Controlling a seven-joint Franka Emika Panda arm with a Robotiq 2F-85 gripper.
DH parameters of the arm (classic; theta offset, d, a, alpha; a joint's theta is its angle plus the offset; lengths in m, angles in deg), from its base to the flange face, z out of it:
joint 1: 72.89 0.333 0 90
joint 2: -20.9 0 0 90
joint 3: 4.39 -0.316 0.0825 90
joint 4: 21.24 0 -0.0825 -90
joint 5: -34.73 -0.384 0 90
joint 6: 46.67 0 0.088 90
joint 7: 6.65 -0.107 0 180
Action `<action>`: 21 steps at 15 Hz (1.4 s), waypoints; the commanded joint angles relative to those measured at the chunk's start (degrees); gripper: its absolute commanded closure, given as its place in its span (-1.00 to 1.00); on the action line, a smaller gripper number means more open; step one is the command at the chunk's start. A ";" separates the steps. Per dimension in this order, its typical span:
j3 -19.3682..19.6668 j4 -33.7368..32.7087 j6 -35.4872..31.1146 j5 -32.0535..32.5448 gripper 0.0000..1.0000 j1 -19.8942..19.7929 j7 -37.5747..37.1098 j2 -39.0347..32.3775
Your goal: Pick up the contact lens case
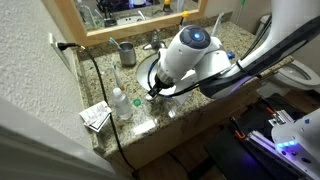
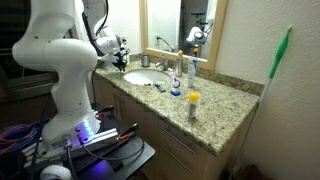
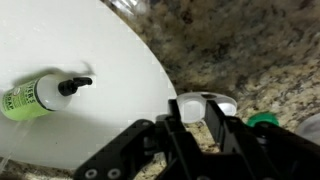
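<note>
Lower centre of the wrist view: the gripper (image 3: 195, 112) points down at the granite counter (image 3: 235, 45), just off the rim of the white sink basin (image 3: 90, 45); jaws parted to a moderate gap, nothing held.

- the contact lens case (image 3: 205, 102) lies flat on the counter, whitish, showing between and just beyond the two dark fingers; whether a finger touches it cannot be told
- a small green object (image 3: 262, 120) sits just beside the case, toward the lower right
- a green pump bottle (image 3: 30, 98) lies on the white basin at the left, well apart
- in an exterior view the arm (image 1: 195, 55) leans over the sink edge and the case shows at the fingertips

Step judged: final alignment before the grasp; case not yet lifted.

Next move likely calls for a short descent with the fingers straddling the low case, then a close; the green object leaves little room on that side, and a thin, smooth case may slip out.
</note>
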 commanded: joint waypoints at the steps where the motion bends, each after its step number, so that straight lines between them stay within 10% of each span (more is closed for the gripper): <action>1: -1.42 0.35 -1.05 -1.42 0.87 -1.27 2.25 -0.15; 7: -4.16 0.83 -1.44 -4.37 1.00 -3.06 5.69 -0.44; 9: -4.91 0.80 -1.39 -5.70 0.46 -3.51 7.06 -0.46; 18: 1.49 -0.36 -3.92 0.05 -0.78 0.62 -1.84 -0.26; 19: 0.46 -0.21 -4.14 -0.86 -0.39 -0.31 -0.30 -0.15; 21: 0.69 -0.21 -4.11 -0.86 -1.00 -0.13 -0.70 -0.15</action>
